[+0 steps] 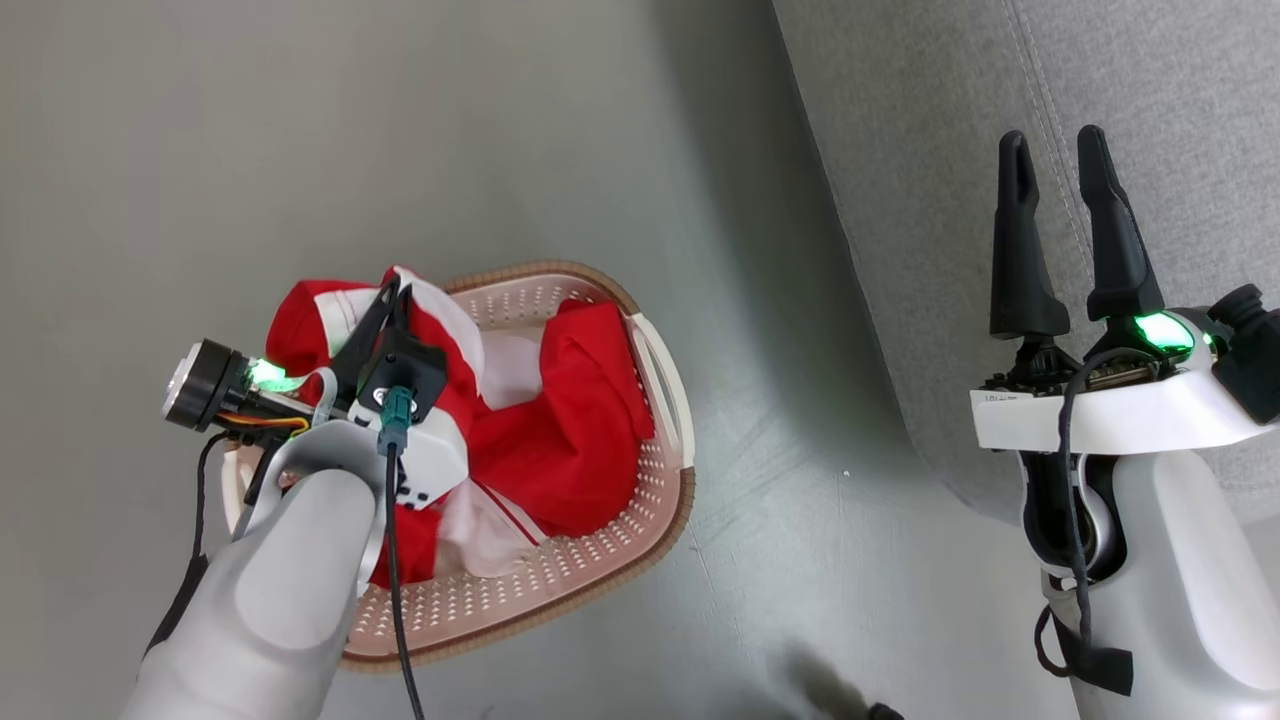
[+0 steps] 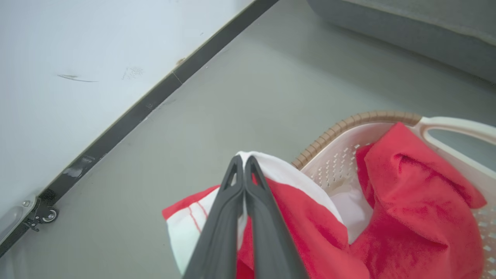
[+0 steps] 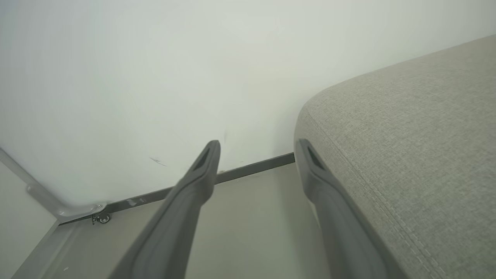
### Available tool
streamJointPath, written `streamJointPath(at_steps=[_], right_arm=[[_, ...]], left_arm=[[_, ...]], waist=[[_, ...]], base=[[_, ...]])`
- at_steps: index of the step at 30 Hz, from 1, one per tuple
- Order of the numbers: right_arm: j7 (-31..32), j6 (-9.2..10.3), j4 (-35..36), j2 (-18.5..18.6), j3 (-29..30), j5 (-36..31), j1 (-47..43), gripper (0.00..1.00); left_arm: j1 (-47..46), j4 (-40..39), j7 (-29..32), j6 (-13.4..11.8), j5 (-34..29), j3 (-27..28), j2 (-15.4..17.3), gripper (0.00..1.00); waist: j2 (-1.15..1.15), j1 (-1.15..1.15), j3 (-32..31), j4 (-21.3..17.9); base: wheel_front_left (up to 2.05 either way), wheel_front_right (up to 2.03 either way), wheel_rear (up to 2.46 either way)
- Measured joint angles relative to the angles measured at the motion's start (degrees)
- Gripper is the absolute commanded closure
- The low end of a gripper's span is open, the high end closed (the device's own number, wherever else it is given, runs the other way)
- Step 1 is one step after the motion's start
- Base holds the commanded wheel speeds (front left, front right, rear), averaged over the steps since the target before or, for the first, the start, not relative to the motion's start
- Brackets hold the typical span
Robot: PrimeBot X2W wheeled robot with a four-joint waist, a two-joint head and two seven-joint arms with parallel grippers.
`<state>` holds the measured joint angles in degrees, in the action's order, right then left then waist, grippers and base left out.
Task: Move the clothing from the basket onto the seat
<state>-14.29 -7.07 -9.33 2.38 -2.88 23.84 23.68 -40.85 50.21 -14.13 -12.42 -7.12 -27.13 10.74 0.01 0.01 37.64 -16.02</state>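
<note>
Pinched tight on a white-banded fold of the red clothing (image 2: 310, 217), the left gripper (image 2: 244, 158) holds it at the rim of the one basket (image 1: 640, 570), which stands on the grey floor (image 2: 232, 97). Two red pieces can be told apart: the held one and another heaped inside the basket. Beside the basket, the right gripper (image 1: 1055, 150) hovers empty, its two fingers apart, over the edge of the single sofa (image 1: 1150, 100).
</note>
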Motion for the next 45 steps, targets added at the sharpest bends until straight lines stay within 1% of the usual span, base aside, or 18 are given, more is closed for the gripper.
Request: streamJointPath(at_steps=[6,11,16,22,28,35,39,45], right_arm=[[0.0,0.0,-0.4,0.1,-0.2,-1.6,-0.2,0.0],[0.0,0.0,-0.7,0.1,-0.2,-3.2,-0.2,0.0],[0.0,0.0,-1.3,0.2,-0.1,-4.2,-0.6,0.0],[0.0,0.0,-1.8,0.2,-0.1,-4.4,-2.2,0.0],[0.0,0.0,-1.8,0.3,0.0,-6.4,-2.7,0.0],[0.0,0.0,-2.4,0.8,-0.5,-8.4,-4.7,0.0],[0.0,0.0,-3.1,1.4,-0.9,-9.3,-5.5,0.0],[0.0,0.0,-4.1,2.1,-2.1,-10.2,-7.5,0.0]], left_arm=[[1.7,-5.5,0.0,-1.2,2.8,2.0,-0.7,1.0],[3.8,-11.0,-0.1,-1.3,5.7,4.0,-0.7,1.0],[4.6,-17.1,-0.1,-1.2,7.2,4.9,-0.5,1.0],[7.2,-22.5,-0.2,-1.1,9.1,6.1,0.2,1.0],[10.2,-27.5,-0.3,-1.1,10.6,8.0,1.5,1.0],[13.6,-30.8,-0.4,-1.1,11.1,9.4,2.9,1.0],[14.5,-32.6,-0.4,-1.1,11.5,9.5,3.1,1.0],[16.1,-34.2,-0.4,-0.1,12.7,9.6,3.2,1.0]], waist=[[0.0,0.0,-2.6,1.4],[0.0,0.0,-5.0,2.5],[0.0,0.0,-7.5,3.7],[0.0,0.0,-10.8,4.9],[0.0,0.0,-14.2,6.0],[0.0,0.0,-18.5,7.2],[0.0,0.0,-21.0,7.9],[0.0,-0.01,-24.8,8.8]], base=[[0.0,0.0,0.0],[0.0,0.0,0.0],[0.0,0.0,0.0],[0.0,0.0,0.0],[0.0,0.0,0.0],[0.0,0.0,0.0],[0.0,0.0,0.0],[0.0,0.0,0.0]])
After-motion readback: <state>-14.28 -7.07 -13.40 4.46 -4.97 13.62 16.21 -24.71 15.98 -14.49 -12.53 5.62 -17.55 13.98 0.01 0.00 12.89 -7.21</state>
